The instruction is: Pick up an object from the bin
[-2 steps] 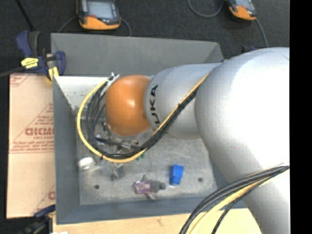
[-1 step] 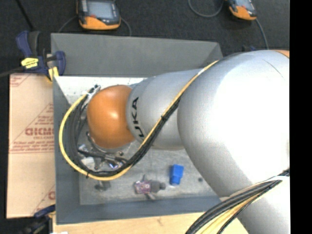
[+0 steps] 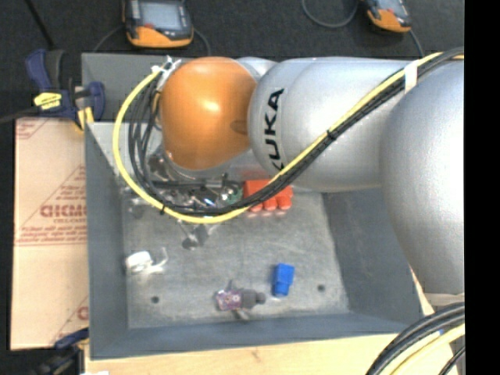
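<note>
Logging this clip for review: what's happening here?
The KUKA arm reaches from the view's right into the grey metal bin, its gripper low over bare floor near the middle. Nothing is visibly held. A white piece lies at the view's left, a blue block and a purple-grey part along the front, an orange-red block under the arm.

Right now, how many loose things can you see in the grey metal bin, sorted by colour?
White: 1, small white plastic piece
Blue: 1, small blue plastic block
Purple: 1, small purple-and-grey piece
Orange-red: 1, orange-red block, partly hidden
Total: 4 in view
</note>
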`<state>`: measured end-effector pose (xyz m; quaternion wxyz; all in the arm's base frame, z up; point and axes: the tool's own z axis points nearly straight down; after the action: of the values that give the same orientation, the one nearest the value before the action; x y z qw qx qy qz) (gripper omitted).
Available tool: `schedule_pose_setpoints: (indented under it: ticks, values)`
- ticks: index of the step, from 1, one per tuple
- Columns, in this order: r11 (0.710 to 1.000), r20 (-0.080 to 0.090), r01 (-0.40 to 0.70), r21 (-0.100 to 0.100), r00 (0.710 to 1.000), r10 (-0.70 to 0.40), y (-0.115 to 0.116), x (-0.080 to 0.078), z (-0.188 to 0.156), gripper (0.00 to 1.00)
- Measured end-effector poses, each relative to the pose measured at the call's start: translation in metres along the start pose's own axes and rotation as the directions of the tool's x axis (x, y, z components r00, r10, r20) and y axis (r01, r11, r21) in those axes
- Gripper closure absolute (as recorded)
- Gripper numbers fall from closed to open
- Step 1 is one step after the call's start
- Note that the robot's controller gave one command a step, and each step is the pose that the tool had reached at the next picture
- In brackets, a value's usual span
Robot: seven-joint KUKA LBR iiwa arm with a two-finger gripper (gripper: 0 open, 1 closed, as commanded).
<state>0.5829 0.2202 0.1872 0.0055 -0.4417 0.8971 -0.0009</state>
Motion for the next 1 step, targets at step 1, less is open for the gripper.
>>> schedule_pose_setpoints:
  ticks: [1]
  values:
    - [0.995, -0.012, -0.099, -0.009, 0.995, 0.099, 0.0126, 0.0082, 0.1116, 0.0]
